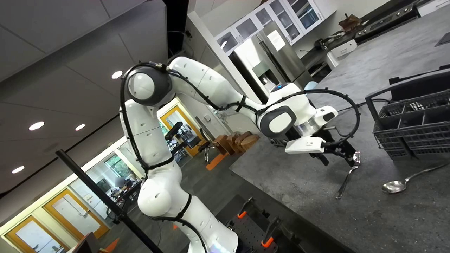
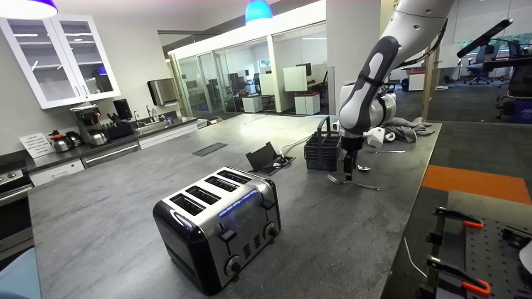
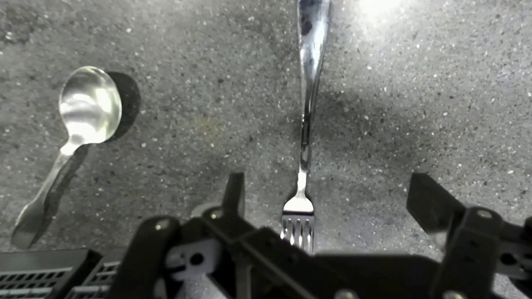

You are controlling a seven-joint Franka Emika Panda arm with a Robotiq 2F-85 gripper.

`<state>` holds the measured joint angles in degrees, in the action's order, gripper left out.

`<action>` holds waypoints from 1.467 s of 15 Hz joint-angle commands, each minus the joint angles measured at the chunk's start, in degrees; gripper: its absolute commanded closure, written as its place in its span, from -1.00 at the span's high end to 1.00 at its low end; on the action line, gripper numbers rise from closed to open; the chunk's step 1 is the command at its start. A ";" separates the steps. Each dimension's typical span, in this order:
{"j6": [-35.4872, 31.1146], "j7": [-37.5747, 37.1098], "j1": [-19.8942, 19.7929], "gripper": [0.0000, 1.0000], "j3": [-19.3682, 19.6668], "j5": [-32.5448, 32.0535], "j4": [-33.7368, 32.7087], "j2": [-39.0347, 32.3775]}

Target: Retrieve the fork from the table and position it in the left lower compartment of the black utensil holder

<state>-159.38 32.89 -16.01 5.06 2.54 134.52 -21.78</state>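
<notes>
The fork lies on the table with its neck below the gap between the two fingers of the gripper; they stand wide apart, bare tabletop showing on either side of the metal. The neck sits closer to one finger than to the other. The fingertips do not touch the table. In the wrist view the handle's end runs past the top edge, and the gripper's dark linkage overlaps the tips of the tines. Beside the fork, outside the fingers, lies a spoon, its handle cut off in an exterior view. The black utensil holder stands upright nearby, cropped there too. Its top is divided into compartments, their insides too dark to make out. In an exterior view a toaster stands well apart, its four slots dark inside.
</notes>
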 commanded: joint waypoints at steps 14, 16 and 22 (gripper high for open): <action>-0.24 -6.12 -2.31 1.00 -1.54 -1.07 -4.96 -6.76; -0.18 -6.16 -2.37 1.00 -1.51 -1.13 -5.18 -7.05; 0.02 -6.11 -2.60 -0.01 -1.47 -1.37 -5.78 -7.53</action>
<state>-159.38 28.81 -17.54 4.56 2.43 129.74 -28.76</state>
